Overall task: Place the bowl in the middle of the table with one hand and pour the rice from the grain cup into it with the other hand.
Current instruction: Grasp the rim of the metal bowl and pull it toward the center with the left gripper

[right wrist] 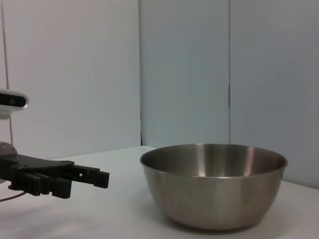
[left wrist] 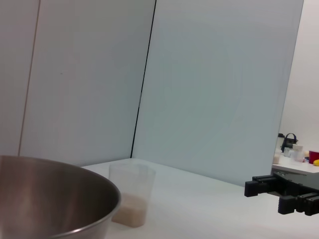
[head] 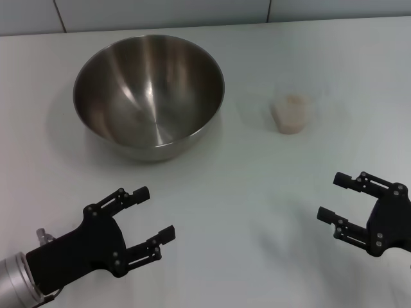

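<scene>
The left gripper [head: 144, 221], fingers spread and holding nothing, hovers at the lower left of the head view; the right gripper [head: 343, 199], likewise spread and empty, sits at the lower right. Above them on the table [head: 244, 192], the bowl [head: 149, 95] stands upright at upper left, apart from both. The clear grain cup [head: 292, 112], with the rice [head: 294, 120] low inside, stands right of centre. Nothing appears begun: I judge the bowl placement comes first, calling for the left gripper to reach its near rim.
</scene>
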Robot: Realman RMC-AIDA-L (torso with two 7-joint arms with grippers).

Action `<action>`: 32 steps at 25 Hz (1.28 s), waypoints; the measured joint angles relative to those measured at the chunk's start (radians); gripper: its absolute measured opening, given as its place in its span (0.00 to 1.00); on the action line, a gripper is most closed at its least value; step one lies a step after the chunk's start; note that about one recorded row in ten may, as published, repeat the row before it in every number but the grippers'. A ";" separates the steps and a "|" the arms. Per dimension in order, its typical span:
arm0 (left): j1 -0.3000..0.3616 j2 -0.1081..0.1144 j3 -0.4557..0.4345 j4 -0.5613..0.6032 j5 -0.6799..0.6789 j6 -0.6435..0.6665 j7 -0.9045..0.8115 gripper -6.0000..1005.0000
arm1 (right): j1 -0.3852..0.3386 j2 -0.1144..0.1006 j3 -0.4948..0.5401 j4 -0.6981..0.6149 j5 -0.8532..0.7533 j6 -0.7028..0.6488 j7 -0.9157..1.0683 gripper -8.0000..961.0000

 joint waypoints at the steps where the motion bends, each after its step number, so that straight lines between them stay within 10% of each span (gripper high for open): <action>1: 0.000 0.000 0.000 -0.002 -0.001 -0.001 0.000 0.83 | 0.001 0.000 0.000 0.000 0.000 0.000 0.000 0.69; 32: -0.030 -0.003 -0.018 -0.012 -0.049 -0.027 -0.073 0.82 | 0.025 -0.002 -0.009 -0.008 0.000 0.032 -0.004 0.69</action>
